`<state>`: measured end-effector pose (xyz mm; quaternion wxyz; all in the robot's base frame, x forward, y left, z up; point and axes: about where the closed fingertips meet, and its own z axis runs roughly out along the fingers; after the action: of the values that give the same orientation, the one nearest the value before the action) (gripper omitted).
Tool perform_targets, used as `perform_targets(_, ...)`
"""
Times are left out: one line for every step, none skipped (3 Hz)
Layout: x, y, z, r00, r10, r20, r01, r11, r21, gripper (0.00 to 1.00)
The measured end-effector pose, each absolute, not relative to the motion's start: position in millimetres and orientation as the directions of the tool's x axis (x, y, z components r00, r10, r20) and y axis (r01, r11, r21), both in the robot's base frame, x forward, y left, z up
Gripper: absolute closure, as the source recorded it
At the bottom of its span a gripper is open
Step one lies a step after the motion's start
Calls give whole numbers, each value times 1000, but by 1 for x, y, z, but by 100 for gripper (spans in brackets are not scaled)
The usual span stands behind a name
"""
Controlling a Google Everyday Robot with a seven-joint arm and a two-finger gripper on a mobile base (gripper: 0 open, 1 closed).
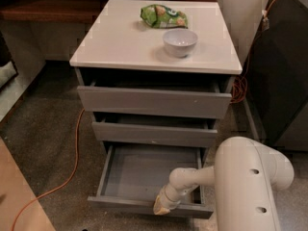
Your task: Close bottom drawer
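The bottom drawer [139, 173] is the lowest of three grey drawers of a white-topped cabinet [120, 42]. It stands pulled far out, and its grey tray interior is bare. Its flat front [120, 206] faces the camera at the bottom of the view. My gripper [162, 206] sits at the front edge of this drawer, right of its middle, at the end of the white arm [240, 186] reaching in from the lower right. The middle drawer [154, 134] and the top drawer [154, 101] each stand slightly open.
A white bowl [180, 42] and a green snack bag [163, 16] lie on the cabinet top. An orange cable [74, 143] runs over the floor at the left. A dark cabinet [284, 71] stands at the right, and a wooden shelf [43, 6] at the back left.
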<state>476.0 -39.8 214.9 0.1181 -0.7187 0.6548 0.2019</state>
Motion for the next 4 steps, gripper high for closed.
perform_targets(473, -37, 211, 69, -893, -445, -987, -125, 99, 100)
perform_targets(461, -28, 199, 95, -891, -443, -980, -161, 113, 100)
perform_targets(459, -24, 188, 97, -894, -438, -978, -168, 126, 100)
perform_targets(461, -24, 192, 95, -894, -437, -980, -162, 119, 100)
